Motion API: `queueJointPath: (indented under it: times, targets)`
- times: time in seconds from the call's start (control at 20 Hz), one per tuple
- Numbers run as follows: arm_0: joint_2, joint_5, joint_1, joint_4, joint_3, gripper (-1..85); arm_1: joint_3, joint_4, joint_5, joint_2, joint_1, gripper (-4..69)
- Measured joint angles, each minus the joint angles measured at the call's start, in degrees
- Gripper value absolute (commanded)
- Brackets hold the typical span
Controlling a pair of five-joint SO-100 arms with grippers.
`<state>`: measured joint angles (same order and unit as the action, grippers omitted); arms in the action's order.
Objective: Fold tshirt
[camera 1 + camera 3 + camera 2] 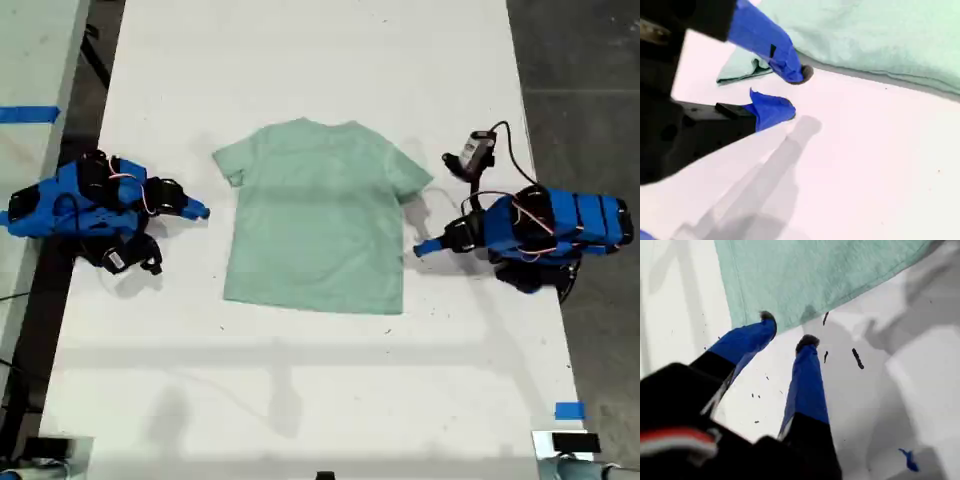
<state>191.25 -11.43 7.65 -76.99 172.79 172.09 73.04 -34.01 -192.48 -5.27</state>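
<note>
The pale mint-green tshirt (315, 225) lies flat on the white table (300, 400), collar toward the far edge. Its sleeve on the exterior view's left is spread out (230, 175). My first gripper (420, 247) rests on the table beside the shirt's edge on the exterior view's right. In the first wrist view this gripper (787, 330) is open, its tips just short of the tshirt (815, 275). My second gripper (200, 211) lies on the exterior view's left, apart from the cloth. The second wrist view shows it (792, 92) open and empty beside the sleeve (740, 70).
A small grey device with a black cable (478, 150) sits behind the first arm. Blue tape (568, 410) marks the table's near corner on the exterior view's right. Dark floor (590, 60) borders the table on that side.
</note>
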Motion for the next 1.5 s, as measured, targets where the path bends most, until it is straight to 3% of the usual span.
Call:
queueJointPath:
  times: [0.1,0.25,0.35,0.6,0.65,0.75,1.05,1.25,1.5]
  targets:
    - [0.0,0.0,-0.7,0.0,0.0,0.1,0.7,-0.8,2.5,0.1,-2.1,-1.4]
    - [0.0,-0.1,-1.5,0.0,0.0,0.1,0.7,-1.7,28.1,-0.1,-5.7,-1.4]
    - [0.0,0.0,-1.4,0.0,0.0,0.1,0.7,-1.8,34.2,-0.5,-5.7,-1.4]
    - [0.0,0.0,-1.4,0.0,0.0,4.5,0.7,-1.8,35.2,-0.3,-5.7,-1.4]
    - [0.0,0.0,-1.4,0.0,0.0,0.2,0.7,-1.8,34.0,-0.3,-5.7,-1.4]
    - [0.0,0.0,-1.4,0.0,0.0,2.5,0.7,-1.8,32.3,-0.3,-5.6,-1.4]
    - [-0.2,5.3,-1.2,1.8,0.1,0.1,0.7,-1.0,39.6,-0.3,-0.9,-1.3]
    - [-8.0,6.0,-2.5,5.0,-5.2,0.1,-3.7,-0.6,40.6,1.8,1.4,-1.3]
    - [-33.3,-0.8,1.8,4.9,-27.4,0.1,-25.4,1.6,30.7,25.8,-4.9,-1.3]
